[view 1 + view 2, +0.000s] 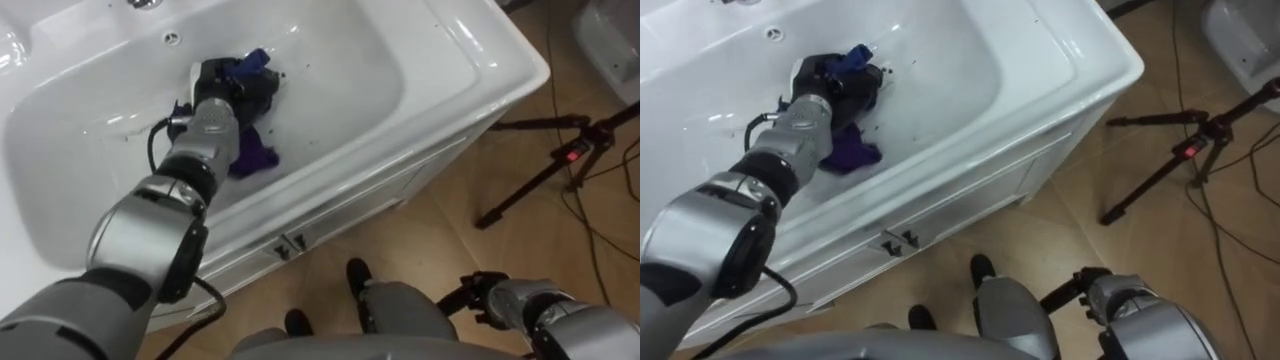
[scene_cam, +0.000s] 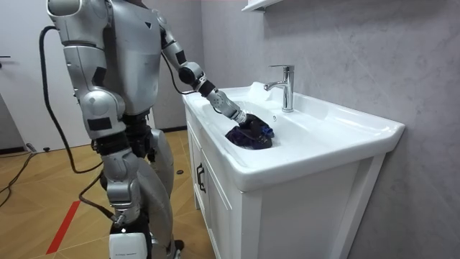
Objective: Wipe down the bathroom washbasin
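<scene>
A white basin [image 1: 350,70] is set in a white vanity, and I stand right in front of it. A dark blue and purple cloth [image 1: 256,155] lies bunched on the basin's floor, near its middle. My left hand [image 1: 232,88] reaches down into the basin and rests on top of the cloth, its dark fingers curled into the fabric. A blue fold of the cloth sticks out beyond the fingers. The room view has the same hand [image 2: 243,119] pressed onto the cloth [image 2: 251,137] near the basin's middle. My right hand [image 1: 476,295] hangs low by my side, below the vanity's edge.
A chrome faucet [image 2: 286,86] stands at the basin's back rim, with the overflow hole [image 1: 172,38] beneath it. The vanity door has small dark handles [image 1: 290,244]. A black tripod [image 1: 560,155] stands on the wooden floor to my right.
</scene>
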